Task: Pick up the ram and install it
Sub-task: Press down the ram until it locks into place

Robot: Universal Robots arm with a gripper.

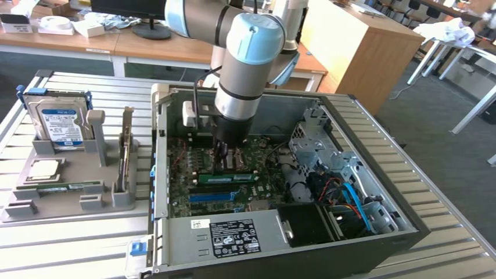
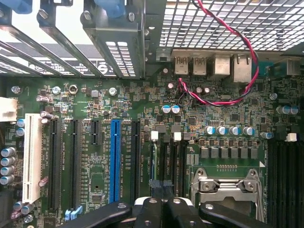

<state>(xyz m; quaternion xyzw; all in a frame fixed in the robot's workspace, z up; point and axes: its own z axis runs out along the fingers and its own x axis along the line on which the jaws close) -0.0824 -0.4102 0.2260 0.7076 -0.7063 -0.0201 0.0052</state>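
Reaching down into the open black computer case (image 1: 372,192), the dark gripper (image 1: 227,164) is fully closed, its fingers (image 2: 164,211) together above the green motherboard (image 2: 95,142). It holds nothing visible; the thin green ram stick (image 1: 226,178) lies just below, seemingly seated in its slot and perhaps being pressed home.

Ram (image 1: 226,178) seated in motherboard (image 1: 203,200); pincer (image 1: 225,168) directly above it.
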